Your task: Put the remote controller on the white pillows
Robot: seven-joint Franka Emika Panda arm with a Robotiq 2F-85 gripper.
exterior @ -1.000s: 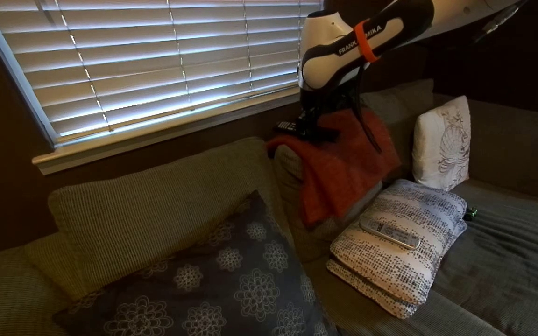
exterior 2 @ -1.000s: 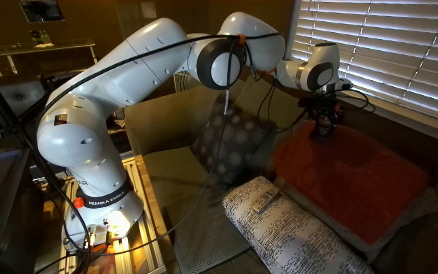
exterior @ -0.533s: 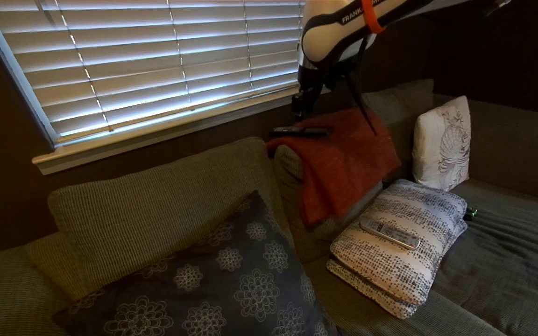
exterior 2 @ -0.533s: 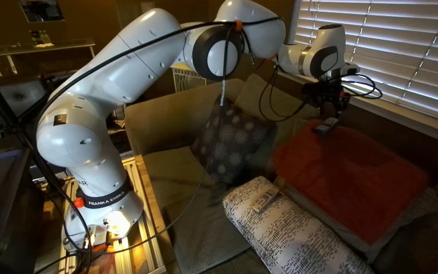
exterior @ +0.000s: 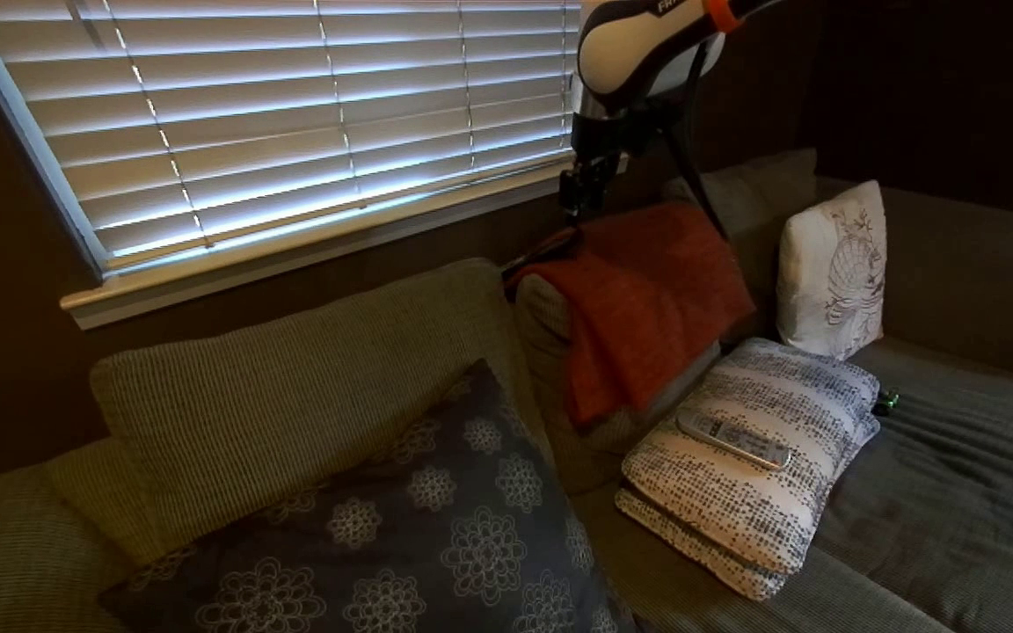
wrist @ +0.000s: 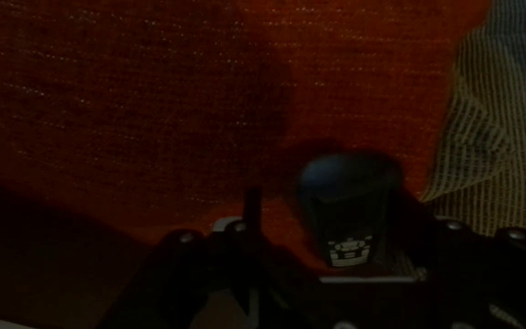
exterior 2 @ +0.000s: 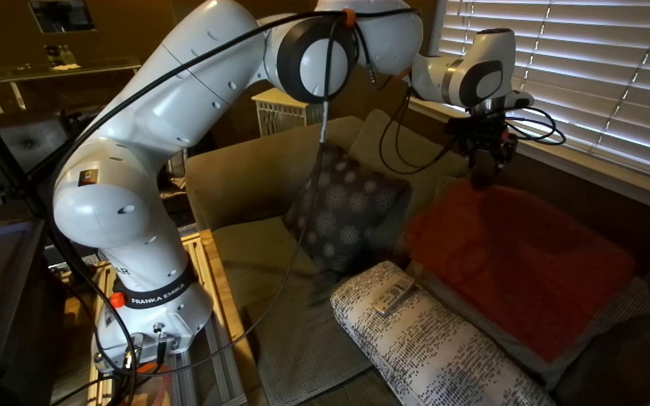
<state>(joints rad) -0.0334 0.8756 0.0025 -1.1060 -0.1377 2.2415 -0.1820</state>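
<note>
The black remote controller (wrist: pixel 348 219) shows between my fingers in the wrist view, its rounded end larger and blurred. In an exterior view it is a dark tilted bar (exterior: pixel 543 251) at the top back edge of the orange-red cloth, its upper end near my fingertips. My gripper (exterior 2: pixel 487 164) is above the cloth near the window. Its fingers stand apart; orange fabric shows between the left finger (wrist: pixel 252 208) and the remote. Whether the right finger touches the remote is too dark to tell. The white pillows (exterior: pixel 761 519) are stacked on the seat, also in an exterior view (exterior 2: pixel 443 349).
A silver remote (exterior: pixel 738 440) lies on the top white pillow. The orange-red cloth (exterior 2: pixel 522 265) covers a cushion between gripper and pillows. A dark floral cushion (exterior: pixel 436 519) and a pale printed pillow (exterior: pixel 836 272) stand on the sofa. Window blinds (exterior: pixel 339 105) are close behind the arm.
The gripper has risen from the cloth. The black remote, level at the cloth's top half a second ago, is now tilted, with its far end lower toward the back edge.
</note>
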